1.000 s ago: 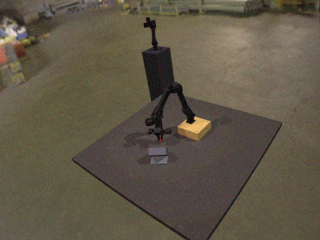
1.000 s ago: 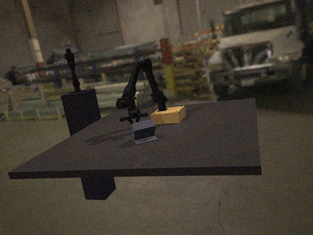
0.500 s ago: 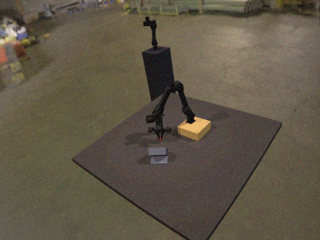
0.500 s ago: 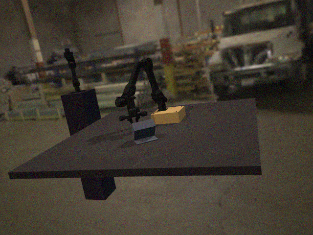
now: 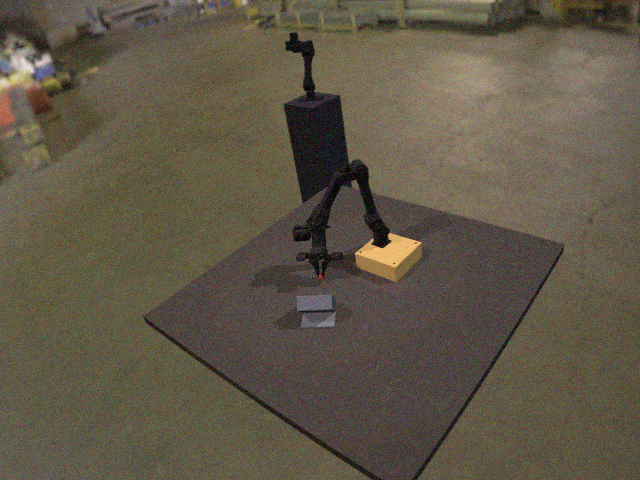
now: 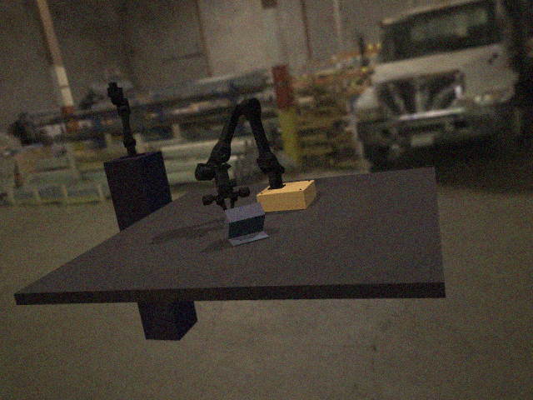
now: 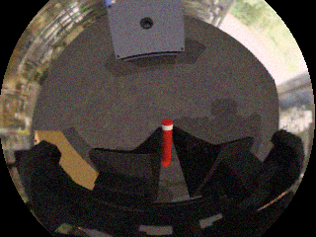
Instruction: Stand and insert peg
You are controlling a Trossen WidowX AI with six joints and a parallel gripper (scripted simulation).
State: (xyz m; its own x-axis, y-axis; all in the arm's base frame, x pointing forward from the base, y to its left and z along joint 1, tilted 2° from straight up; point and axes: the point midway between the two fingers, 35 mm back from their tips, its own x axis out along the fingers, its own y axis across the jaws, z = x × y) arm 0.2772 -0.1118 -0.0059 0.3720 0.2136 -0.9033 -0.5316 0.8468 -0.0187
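The red peg is held between the fingertips of my gripper, which is shut on it. Its white band is near the end towards the panel in the wrist view; the other end points back between the fingers. How far the peg is above the table is hard to tell. The grey sloped panel stands a short way in front of my gripper. Its one round hole shows in the wrist view. In the exterior view the panel hides the peg.
The yellow-orange block under the arm's base stands behind and to the side of my gripper. A dark pillar with a second black arm stands beyond the table's far edge.
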